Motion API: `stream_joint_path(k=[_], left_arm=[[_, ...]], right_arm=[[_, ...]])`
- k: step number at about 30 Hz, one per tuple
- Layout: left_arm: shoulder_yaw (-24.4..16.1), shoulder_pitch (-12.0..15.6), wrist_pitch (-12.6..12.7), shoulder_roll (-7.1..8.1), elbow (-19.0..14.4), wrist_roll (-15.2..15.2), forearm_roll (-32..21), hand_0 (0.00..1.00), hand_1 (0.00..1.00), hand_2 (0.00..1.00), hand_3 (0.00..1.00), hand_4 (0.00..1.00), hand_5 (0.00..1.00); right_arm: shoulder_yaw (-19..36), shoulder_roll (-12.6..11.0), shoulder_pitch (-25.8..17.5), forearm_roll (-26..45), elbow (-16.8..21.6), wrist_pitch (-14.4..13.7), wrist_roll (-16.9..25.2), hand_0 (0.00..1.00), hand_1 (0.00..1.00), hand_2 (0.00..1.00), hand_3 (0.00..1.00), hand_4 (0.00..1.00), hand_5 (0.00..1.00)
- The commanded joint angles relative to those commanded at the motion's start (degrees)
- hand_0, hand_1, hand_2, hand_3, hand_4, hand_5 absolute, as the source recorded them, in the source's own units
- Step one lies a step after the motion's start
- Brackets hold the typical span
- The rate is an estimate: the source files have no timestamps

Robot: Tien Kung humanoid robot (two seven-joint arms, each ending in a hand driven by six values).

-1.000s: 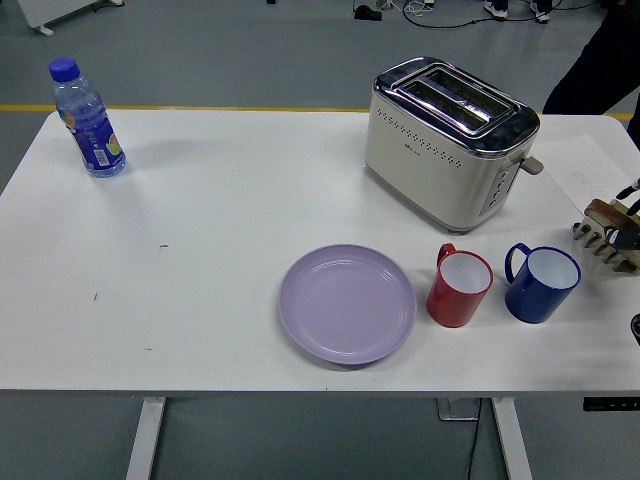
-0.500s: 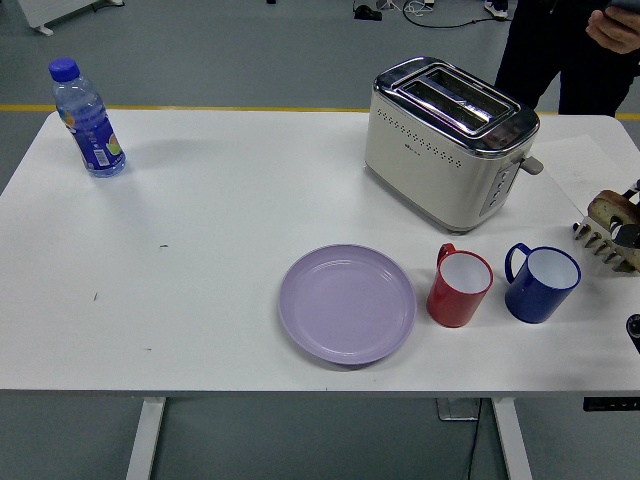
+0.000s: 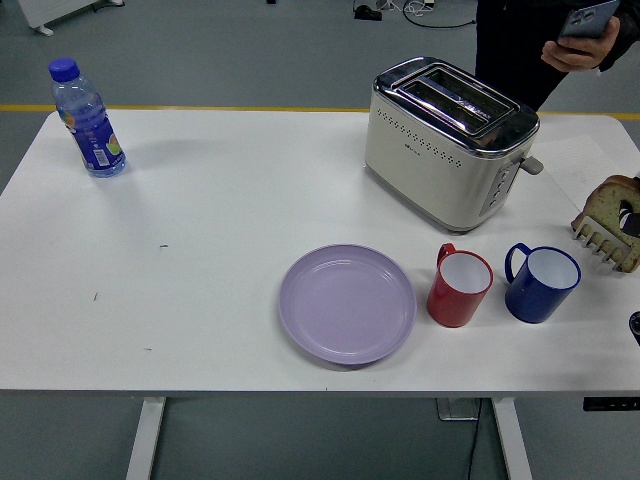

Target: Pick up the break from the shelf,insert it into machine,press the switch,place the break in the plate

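Lifting the bread slice (image 3: pixel 608 198) off the little metal rack (image 3: pixel 606 245) at the right edge of the white surface (image 3: pixel 220 250), I have only a sliver of my right hand (image 3: pixel 632 220) in the head view, dark and cut off by the frame. The slice still sits partly between the rack's prongs, and my fingers look to be pinched on its right side, though most of the grasp is hidden, so I judge rather than see that I hold it. My left hand is out of view. What worries me first is that grip: a soft slice held by one edge could tear or swing, and if a corner catches a prong it could tip the rack or fall. Next comes the path to the toaster (image 3: pixel 450 140), which stands well to the left of the rack with its slots (image 3: pixel 452 100) angled across my line of approach; if I bring the slice in skewed it will land on the chrome top instead of dropping in. The blue mug (image 3: pixel 541 283) and the red mug (image 3: pixel 460 285) stand near the toaster's front, with the lavender plate (image 3: pixel 347 303) just beside the red one, so a low sweep of my arm could knock them over. A person (image 3: pixel 540 40) stands at the far side, one hand holding a phone (image 3: pixel 588 18), close behind the toaster.
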Motion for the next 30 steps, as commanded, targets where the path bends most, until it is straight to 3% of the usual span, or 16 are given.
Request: stream_joint_path(k=[5,13,14,17,30], left_arm=[[0.0,0.0,0.0,0.02,0.0,0.0,0.0,0.695,0.587,0.716,0.678,0.513,0.957],[-0.4,0.1,0.1,-0.02,0.0,0.1,0.3,0.695,0.588,0.716,0.678,0.514,0.959],[-0.4,0.2,0.1,-0.03,0.0,0.1,0.4,0.695,0.588,0.716,0.678,0.515,0.959],[-0.5,0.3,0.0,-0.02,0.0,0.1,0.6,0.695,0.588,0.716,0.678,0.515,0.959],[-0.8,0.5,0.0,0.17,0.0,0.2,0.9,0.695,0.588,0.716,0.677,0.513,0.959]], right_arm=[[0.3,-0.6,0.1,0.0,0.9,-0.4,-0.1,0.282,0.339,0.408,0.476,0.518,0.002],[0.5,-2.7,0.9,1.3,6.1,-1.5,-0.7,0.286,0.332,0.403,0.470,0.527,0.002],[0.5,-3.0,1.2,1.7,6.9,-1.6,-0.6,0.242,0.312,0.388,0.457,0.543,0.002],[0.3,-4.1,2.2,3.2,8.6,-1.8,-0.5,0.242,0.312,0.388,0.457,0.543,0.002],[-1.0,-7.4,7.9,5.2,12.9,0.1,-1.4,0.223,0.299,0.377,0.449,0.560,0.002]])
